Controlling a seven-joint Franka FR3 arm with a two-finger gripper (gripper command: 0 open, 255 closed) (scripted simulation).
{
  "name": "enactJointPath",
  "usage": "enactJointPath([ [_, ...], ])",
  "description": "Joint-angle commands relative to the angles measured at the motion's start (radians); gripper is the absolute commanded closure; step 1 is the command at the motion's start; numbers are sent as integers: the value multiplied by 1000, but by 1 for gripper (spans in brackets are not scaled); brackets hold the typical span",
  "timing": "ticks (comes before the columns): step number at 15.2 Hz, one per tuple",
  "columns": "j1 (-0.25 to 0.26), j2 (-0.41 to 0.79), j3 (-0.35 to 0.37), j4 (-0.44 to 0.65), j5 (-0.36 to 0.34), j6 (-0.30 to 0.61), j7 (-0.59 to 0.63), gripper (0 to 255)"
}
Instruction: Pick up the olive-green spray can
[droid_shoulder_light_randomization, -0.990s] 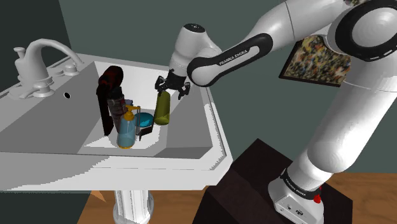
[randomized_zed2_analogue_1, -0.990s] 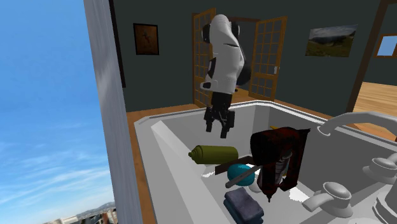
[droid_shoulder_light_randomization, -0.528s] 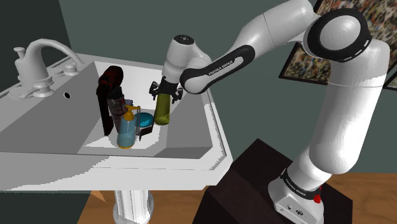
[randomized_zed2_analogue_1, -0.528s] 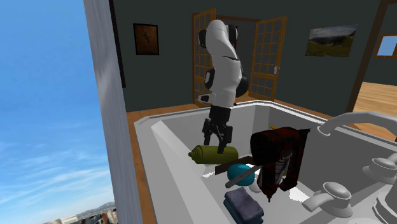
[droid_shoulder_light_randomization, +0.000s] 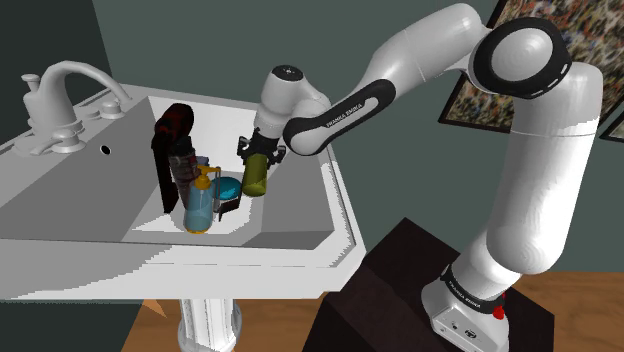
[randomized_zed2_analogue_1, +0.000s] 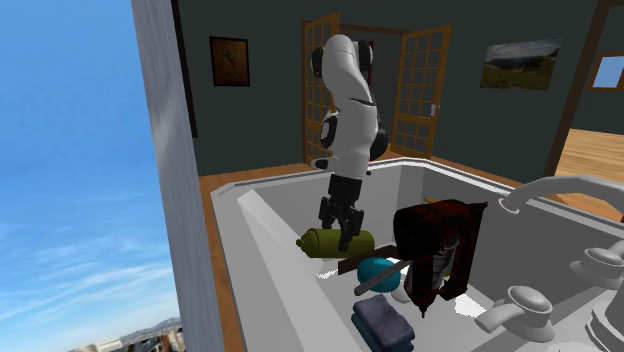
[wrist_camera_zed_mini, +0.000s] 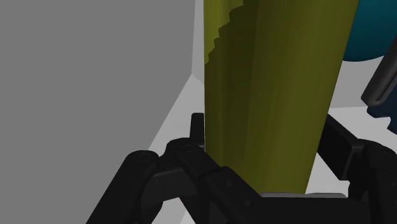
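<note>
The olive-green spray can (droid_shoulder_light_randomization: 256, 178) lies against the sink's side wall, one end pointing up toward the rim. My black gripper (droid_shoulder_light_randomization: 259, 152) is down on its upper end. In the second exterior view the can (randomized_zed2_analogue_1: 325, 241) lies on its side in the basin with the gripper (randomized_zed2_analogue_1: 346, 234) across its middle. Seen from the wrist, the can (wrist_camera_zed_mini: 273, 89) stands between the fingers (wrist_camera_zed_mini: 191, 153), and the gripper (wrist_camera_zed_mini: 267, 133) is shut on it, clasping both sides.
The white sink (droid_shoulder_light_randomization: 330, 190) also holds a blue soap bottle with a yellow pump (droid_shoulder_light_randomization: 200, 205), a tall dark red object (droid_shoulder_light_randomization: 172, 140) and a teal bowl (droid_shoulder_light_randomization: 228, 187), all close to the can. A faucet (droid_shoulder_light_randomization: 60, 95) stands at the far end. The dark stand (droid_shoulder_light_randomization: 400, 290) is below right.
The gripper came down from above the can onto it, and its fingers are now at the can's sides. The can has not moved.
</note>
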Motion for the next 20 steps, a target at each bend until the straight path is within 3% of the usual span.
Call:
enactJointPath([
  [1,0,1,0,0,0,1,0,255],
  [7,1,2,-1,0,-1,1,2,255],
  [20,-38,-102,56,36,112,-124,-96,255],
])
